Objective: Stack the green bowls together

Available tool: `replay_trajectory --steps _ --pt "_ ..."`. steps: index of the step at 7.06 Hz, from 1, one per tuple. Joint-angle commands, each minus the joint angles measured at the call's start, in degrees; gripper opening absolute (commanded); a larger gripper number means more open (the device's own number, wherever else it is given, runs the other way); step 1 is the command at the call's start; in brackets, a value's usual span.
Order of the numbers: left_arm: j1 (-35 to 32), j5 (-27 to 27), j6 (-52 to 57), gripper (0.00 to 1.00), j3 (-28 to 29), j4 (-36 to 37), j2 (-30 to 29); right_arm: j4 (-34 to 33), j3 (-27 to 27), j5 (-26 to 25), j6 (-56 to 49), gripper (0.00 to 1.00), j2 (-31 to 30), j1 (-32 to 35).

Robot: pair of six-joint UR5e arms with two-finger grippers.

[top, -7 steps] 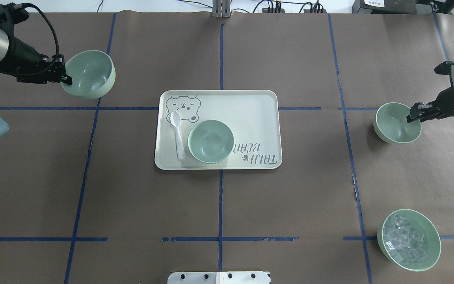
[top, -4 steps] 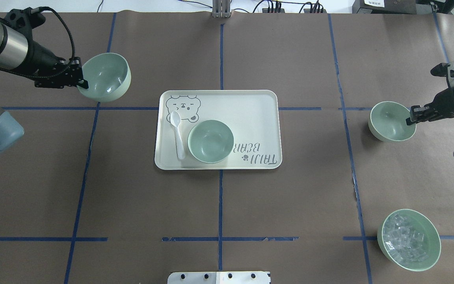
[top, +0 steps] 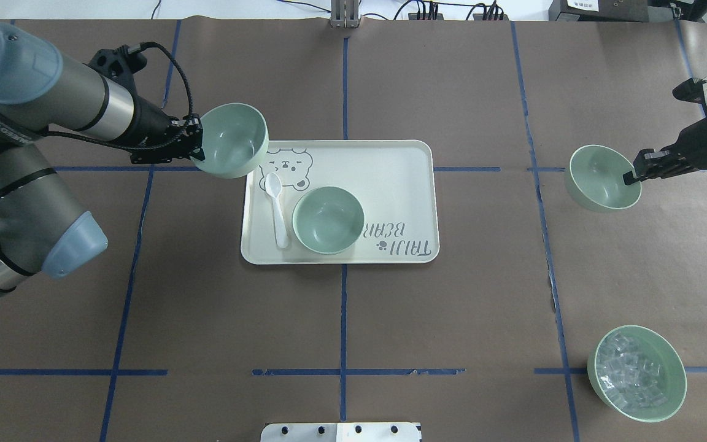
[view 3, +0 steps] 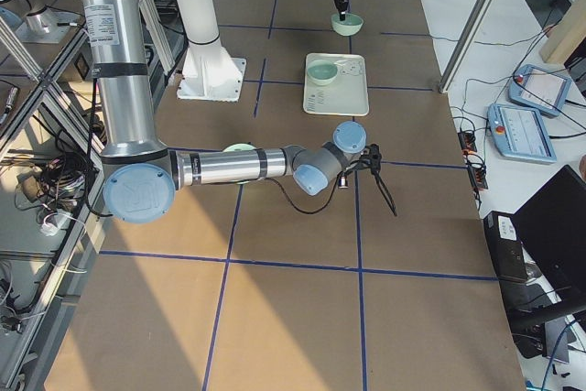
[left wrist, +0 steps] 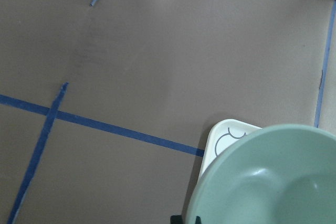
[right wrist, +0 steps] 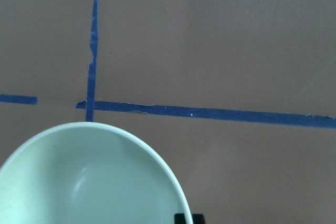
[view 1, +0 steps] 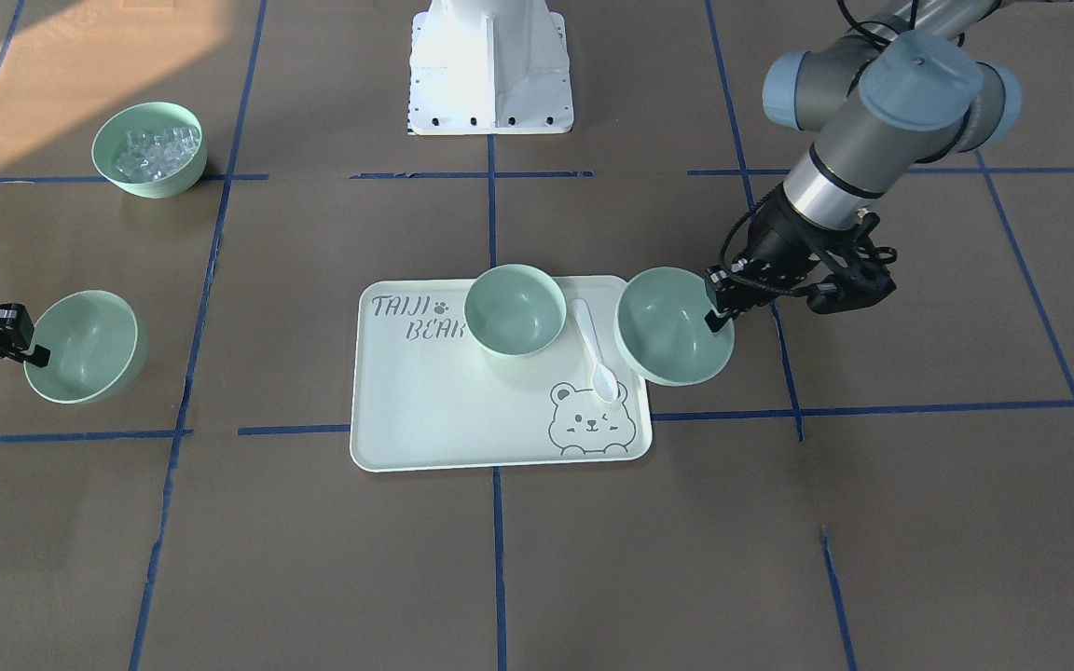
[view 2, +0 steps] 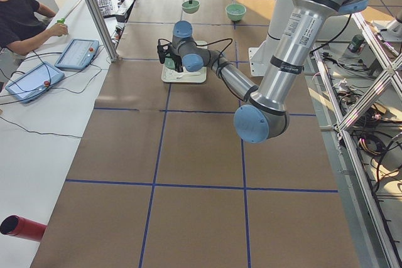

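Left hand [top: 197, 145]: is pinching the rim of the first green bowl [top: 234, 140], fingers closed across the edge on the side facing away from the tray.
First green bowl: is hanging tilted above the tabletop [top: 452, 319], over the bear-face corner of the bear-printed tray [top: 402, 166]. The left wrist view is showing that corner peeking out from under its rim.
Right hand [top: 631, 175]: is gripping the second green bowl [top: 599, 179] by the rim, closed on the edge farthest from the tray.
Second green bowl: is sitting well apart from the tray, out past the short side by the "TAIJI BEAR" lettering. It is tilting a little. I cannot tell whether its base is touching the tabletop.
Third green bowl [top: 328, 220]: is standing upright on the tray, by the long edge nearer the robot, between the spoon and the lettering.
White plastic spoon [top: 278, 212]: is lying flat on the tray, just beside the third green bowl, scoop end toward the bear face.
Green bowl of clear cubes [top: 636, 373]: is standing on the tabletop, well apart from the tray, on the robot's right and nearer the robot than the tray.
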Motion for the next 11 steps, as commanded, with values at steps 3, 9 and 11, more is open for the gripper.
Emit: replay_trajectory --steps 3,9,11 --pt "11.9 12.2 -3.4 0.0 1.8 9.7 -8.9 0.0 2.2 0.2 3.3 0.0 1.5 0.1" --pt "14.5 12.0 -3.4 0.0 4.0 9.2 -11.2 0.0 2.3 0.2 3.3 0.0 1.8 0.1" --pt "15.5 12.1 -3.3 0.99 4.0 8.8 -10.7 0.0 2.4 0.2 3.3 0.0 1.7 0.1"
